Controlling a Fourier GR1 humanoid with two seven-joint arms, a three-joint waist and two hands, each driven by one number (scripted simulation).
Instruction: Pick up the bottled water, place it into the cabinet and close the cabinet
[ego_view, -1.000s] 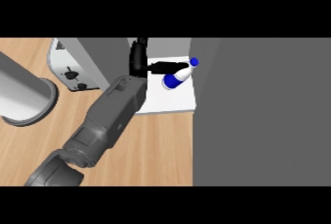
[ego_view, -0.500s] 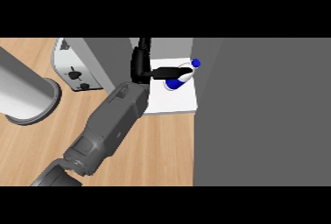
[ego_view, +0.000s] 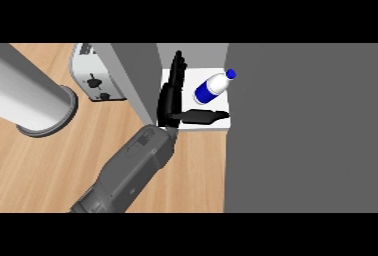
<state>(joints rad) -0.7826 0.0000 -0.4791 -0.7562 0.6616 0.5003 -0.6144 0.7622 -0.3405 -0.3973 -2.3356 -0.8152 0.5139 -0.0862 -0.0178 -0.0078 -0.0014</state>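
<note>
The bottled water (ego_view: 212, 88), white with a blue cap and blue band, lies tilted on the white cabinet shelf (ego_view: 209, 126), cap toward the far right. My left hand (ego_view: 170, 102) stands just left of it, open, with straight fingers pointing into the cabinet along its left wall. The thumb (ego_view: 201, 116) sticks out to the right, below the bottle and apart from it. The bottle lies loose in the wide gap between thumb and fingers. My right hand shows nowhere.
A broad dark grey cabinet panel (ego_view: 303, 125) fills the right side. A grey wall (ego_view: 136, 75) bounds the shelf on the left, with a toaster (ego_view: 94, 82) behind it. A tall light grey cylinder (ego_view: 29, 95) stands at the far left on the wooden counter (ego_view: 66, 165).
The hand was curled round the bottle; now its fingers are straight and the bottle lies free on the shelf. The forearm has drawn back slightly toward me.
</note>
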